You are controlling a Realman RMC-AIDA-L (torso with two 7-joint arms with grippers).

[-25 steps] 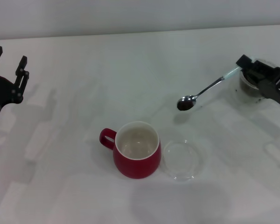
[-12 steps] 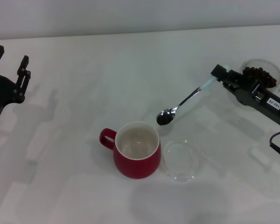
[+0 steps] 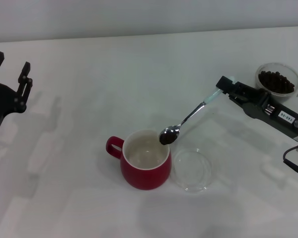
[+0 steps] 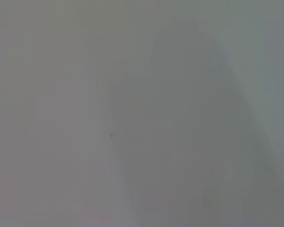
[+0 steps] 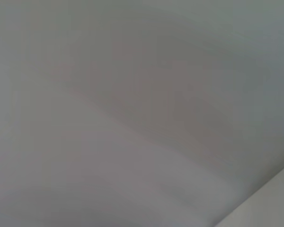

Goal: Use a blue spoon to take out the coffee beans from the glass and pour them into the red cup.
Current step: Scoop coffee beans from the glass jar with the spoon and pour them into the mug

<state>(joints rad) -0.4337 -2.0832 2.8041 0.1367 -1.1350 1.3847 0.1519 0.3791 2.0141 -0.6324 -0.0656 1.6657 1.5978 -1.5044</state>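
Observation:
The red cup (image 3: 145, 166) stands at the table's front centre, its cream inside showing no beans. My right gripper (image 3: 226, 85) is shut on the pale blue handle of the blue spoon (image 3: 188, 119). The spoon's bowl holds dark coffee beans (image 3: 166, 138) and hangs over the cup's right rim. The glass (image 3: 277, 81) stands at the far right behind my right arm, with coffee beans (image 3: 275, 80) inside. My left gripper (image 3: 10, 67) is open and parked at the far left. The wrist views show only blank grey.
A flat clear glass saucer (image 3: 191, 170) lies right beside the red cup on its right. The white table (image 3: 89, 89) runs to the wall at the back.
My right arm has moved left and forward from the glass, carrying the spoon with its beans to the red cup's rim. The left arm has not moved.

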